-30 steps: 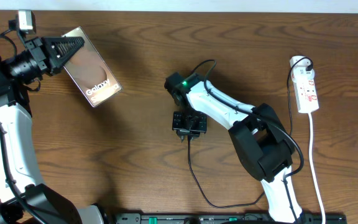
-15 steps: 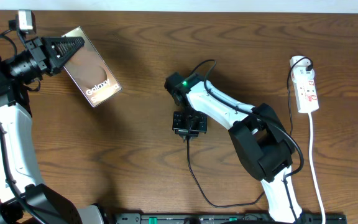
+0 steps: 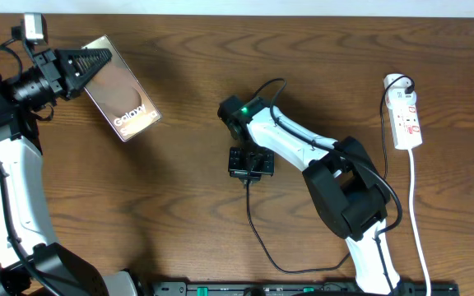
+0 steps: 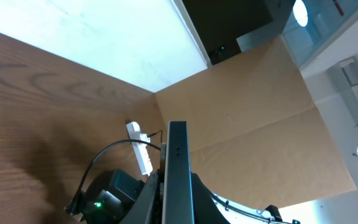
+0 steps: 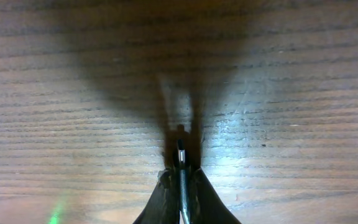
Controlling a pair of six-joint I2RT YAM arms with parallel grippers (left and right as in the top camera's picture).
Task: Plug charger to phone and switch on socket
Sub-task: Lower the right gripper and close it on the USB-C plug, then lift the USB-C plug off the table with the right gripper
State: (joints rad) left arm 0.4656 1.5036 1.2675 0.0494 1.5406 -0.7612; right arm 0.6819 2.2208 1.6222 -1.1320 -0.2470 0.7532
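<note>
Now right tool (image 5: 180, 175) tighter on charger (image 5: 181, 152)

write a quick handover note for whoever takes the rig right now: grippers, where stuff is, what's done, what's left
Left gripper: shut on the phone, at the far-left corner of the table.
Right gripper: shut on the charger tip, mid-table, fingertips down at the table top.
Socket: right side of the table, neither arm near it; switch state not readable.
Done: phone and charger tip both gripped.
Left: bring the tip to the phone, plug in, then switch on the socket.
</note>
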